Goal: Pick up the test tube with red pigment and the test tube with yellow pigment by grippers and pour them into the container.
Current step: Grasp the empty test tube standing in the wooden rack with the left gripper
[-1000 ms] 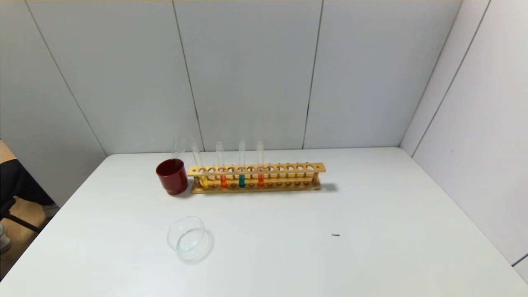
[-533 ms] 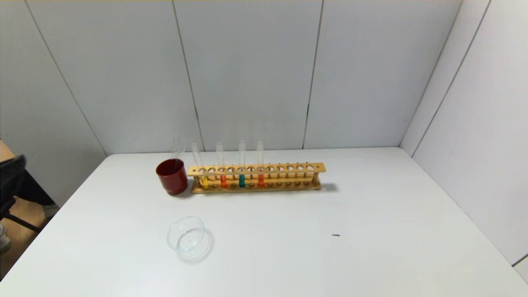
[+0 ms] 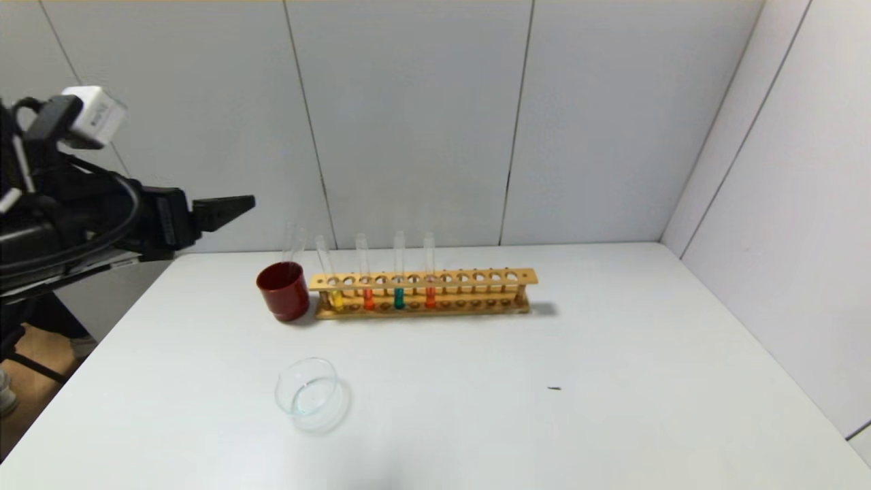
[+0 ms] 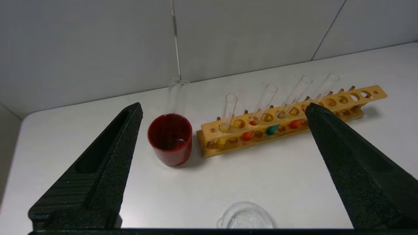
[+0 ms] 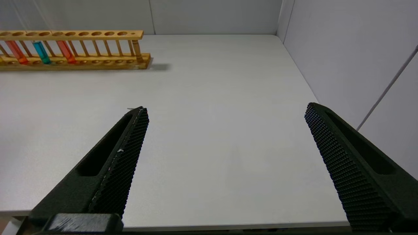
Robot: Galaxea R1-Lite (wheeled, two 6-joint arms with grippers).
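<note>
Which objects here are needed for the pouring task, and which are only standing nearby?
Needed: yellow tube, two orange-red tubes and (one will do), glass dish, open left gripper, open right gripper.
Nearby only: teal tube, dark red cup, wooden rack, small dark speck.

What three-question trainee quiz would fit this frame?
1. True or false: the left claw holds a tube.
2. Which tube stands nearest the red cup? A yellow B teal C orange-red
3. Fill in: the glass container lies nearer the robot than the wooden ____.

Key: 1 false, its jaws are open and empty. 2 A, the yellow tube. 3 rack. The right claw hangs open over bare table.
</note>
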